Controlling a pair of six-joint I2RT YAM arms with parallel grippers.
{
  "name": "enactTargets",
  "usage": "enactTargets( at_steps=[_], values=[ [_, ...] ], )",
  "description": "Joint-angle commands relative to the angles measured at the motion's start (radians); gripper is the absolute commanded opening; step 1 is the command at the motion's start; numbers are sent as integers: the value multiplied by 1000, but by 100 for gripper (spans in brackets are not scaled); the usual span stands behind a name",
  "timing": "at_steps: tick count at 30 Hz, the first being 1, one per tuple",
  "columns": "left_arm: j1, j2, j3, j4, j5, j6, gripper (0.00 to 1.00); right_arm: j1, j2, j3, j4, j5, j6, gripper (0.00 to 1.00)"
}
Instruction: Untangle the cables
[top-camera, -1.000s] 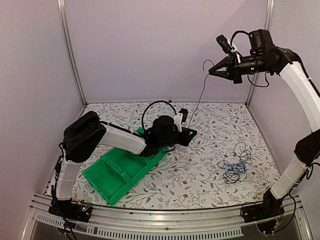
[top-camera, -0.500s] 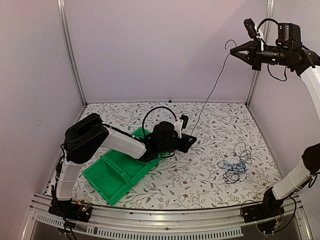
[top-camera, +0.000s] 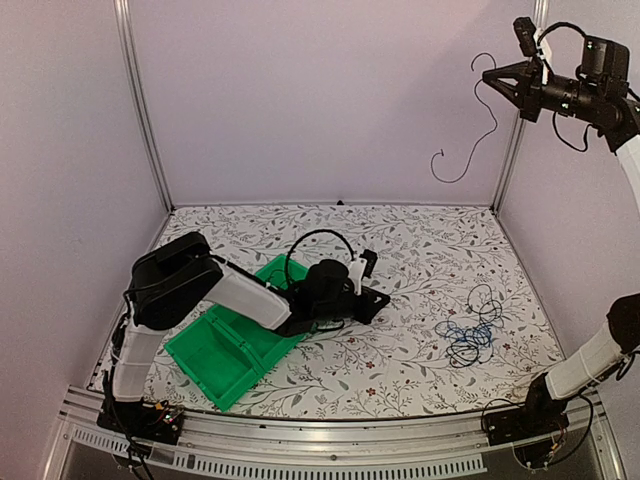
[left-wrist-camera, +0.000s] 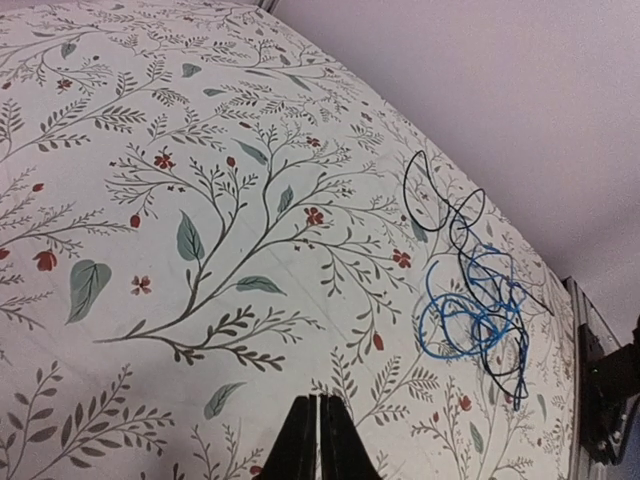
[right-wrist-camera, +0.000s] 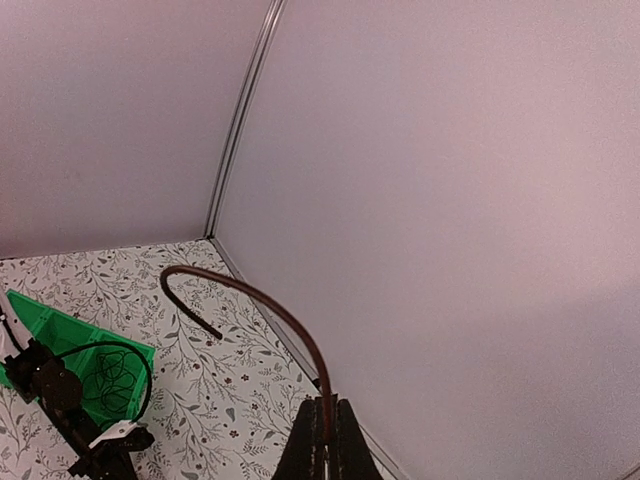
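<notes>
My right gripper (top-camera: 488, 77) is raised high at the upper right, shut on one thin black cable (top-camera: 491, 132) that hangs free in the air, its lower end curling up well above the table. In the right wrist view this cable (right-wrist-camera: 262, 298) arcs out from the shut gripper (right-wrist-camera: 325, 402). The remaining cables, blue and black loops in a loose tangle (top-camera: 468, 336), lie on the table at the right and also show in the left wrist view (left-wrist-camera: 472, 312). My left gripper (top-camera: 383, 297) rests low on the table's middle, shut (left-wrist-camera: 318, 402) on nothing, left of the tangle.
A green bin (top-camera: 232, 342) lies tilted at the front left beside the left arm; a thin black coil (right-wrist-camera: 108, 378) lies inside it. Metal frame posts (top-camera: 140, 110) stand at the back corners. The floral tablecloth (top-camera: 400, 370) covers the table.
My right gripper has risen and moved right. The black cable's lower end has come out of the left gripper and now hangs free. The left gripper has dropped slightly.
</notes>
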Motion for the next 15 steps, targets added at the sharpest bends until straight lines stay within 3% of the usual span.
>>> enactTargets(
  at_steps=[1, 9, 15],
  values=[
    [-13, -30, -30, 1, -6, 32, 0, -8, -21, -74, 55, 46, 26, 0],
    [-13, -215, -116, -52, -57, 129, 0, -5, -69, -330, 124, 36, 2, 0],
    [-12, -338, -104, -203, -69, 159, 28, 47, -56, -402, 119, 25, -12, 0]
  ],
)
